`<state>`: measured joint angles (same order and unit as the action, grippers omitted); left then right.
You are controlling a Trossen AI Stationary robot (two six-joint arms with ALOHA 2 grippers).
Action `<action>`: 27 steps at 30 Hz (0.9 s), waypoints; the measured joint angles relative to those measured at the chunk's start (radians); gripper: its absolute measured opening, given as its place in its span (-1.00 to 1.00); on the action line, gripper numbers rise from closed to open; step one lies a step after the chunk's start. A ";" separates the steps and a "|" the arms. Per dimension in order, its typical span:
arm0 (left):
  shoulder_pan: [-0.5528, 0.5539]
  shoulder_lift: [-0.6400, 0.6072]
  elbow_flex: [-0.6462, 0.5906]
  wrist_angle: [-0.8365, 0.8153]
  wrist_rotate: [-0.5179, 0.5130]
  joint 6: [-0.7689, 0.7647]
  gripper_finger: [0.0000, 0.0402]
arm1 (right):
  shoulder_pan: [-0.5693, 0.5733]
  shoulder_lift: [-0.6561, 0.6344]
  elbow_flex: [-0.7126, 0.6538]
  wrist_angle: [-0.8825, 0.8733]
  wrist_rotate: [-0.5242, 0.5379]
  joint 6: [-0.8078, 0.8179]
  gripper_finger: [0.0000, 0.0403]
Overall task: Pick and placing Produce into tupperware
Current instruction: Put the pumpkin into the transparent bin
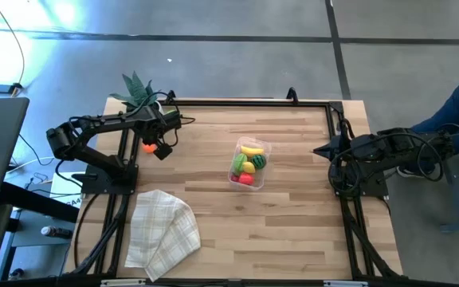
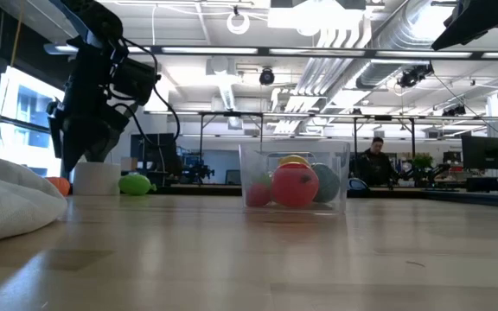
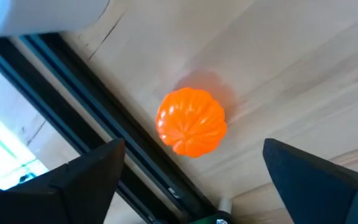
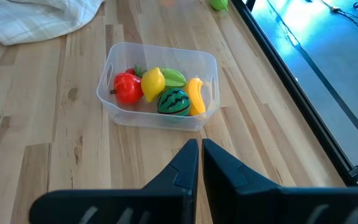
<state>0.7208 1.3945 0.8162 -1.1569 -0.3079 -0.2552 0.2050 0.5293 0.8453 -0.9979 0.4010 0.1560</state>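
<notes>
An orange toy fruit (image 3: 191, 121) lies on the wood near the table's left rail (image 3: 135, 168), also seen as the orange fruit (image 1: 148, 147). My left gripper (image 3: 191, 158) hangs over it, pointing steeply down, open, one finger on each side and clear of it. The clear tupperware (image 4: 166, 51) stands mid-table and holds several produce pieces: a red one (image 4: 127, 87), a lemon (image 4: 152, 83), a watermelon (image 4: 173, 101), a banana (image 4: 196, 96). My right gripper (image 4: 200, 149) waits shut by the right edge, aimed at the tub.
A checked beige cloth (image 1: 162, 231) lies bunched at the near left. A spiky green plant (image 1: 138, 89) in a white pot (image 2: 98, 178) stands at the far left corner, with a light green piece (image 2: 134, 183) beside it. A person's leg (image 1: 453, 112) shows beyond the right edge.
</notes>
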 joint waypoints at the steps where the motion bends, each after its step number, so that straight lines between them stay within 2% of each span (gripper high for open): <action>1: 0.000 0.000 0.000 0.005 0.000 0.016 0.88 | 0.000 0.000 0.000 0.000 0.000 0.000 -0.94; 7: 0.000 0.005 -0.001 0.006 0.001 0.089 0.92 | 0.000 0.000 0.000 0.000 0.000 0.000 -0.94; 21: 0.048 0.063 -0.002 0.037 0.008 0.177 0.81 | 0.000 0.000 0.000 0.000 0.000 0.000 -0.94; 27: 0.087 0.064 -0.062 0.092 0.041 0.223 0.80 | 0.000 0.000 0.000 0.000 0.000 0.000 -0.94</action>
<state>0.8075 1.4584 0.7544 -1.0653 -0.2665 -0.0327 0.2048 0.5296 0.8455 -0.9977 0.4011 0.1562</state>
